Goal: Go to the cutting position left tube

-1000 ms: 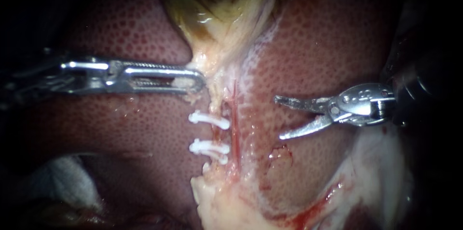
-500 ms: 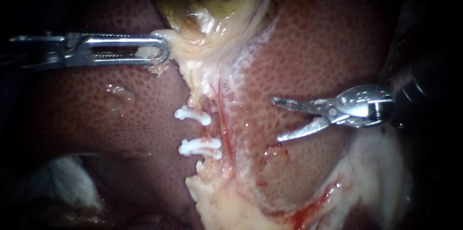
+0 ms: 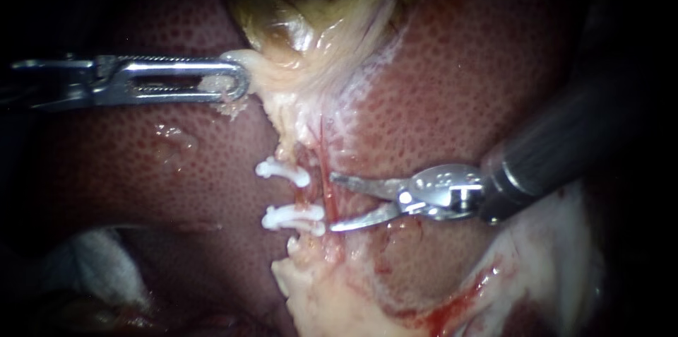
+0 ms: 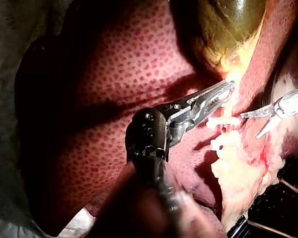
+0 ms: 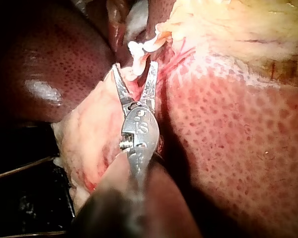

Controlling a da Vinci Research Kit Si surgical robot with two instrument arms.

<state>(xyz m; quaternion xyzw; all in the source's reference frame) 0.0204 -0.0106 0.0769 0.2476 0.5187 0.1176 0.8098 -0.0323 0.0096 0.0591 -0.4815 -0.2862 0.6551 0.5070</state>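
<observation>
Where right instrument (image 3: 332,203) faces red tube (image 3: 323,157), clips (image 3: 293,217) lie just beyond.

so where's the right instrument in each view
endoscope: right instrument, jaws open, tips at the white clips.
left wrist: right instrument past the clips, beyond the left instrument gripping the gallbladder.
right wrist: right instrument, clips just ahead of its open jaws.
shared landmark: the white clips.
</observation>
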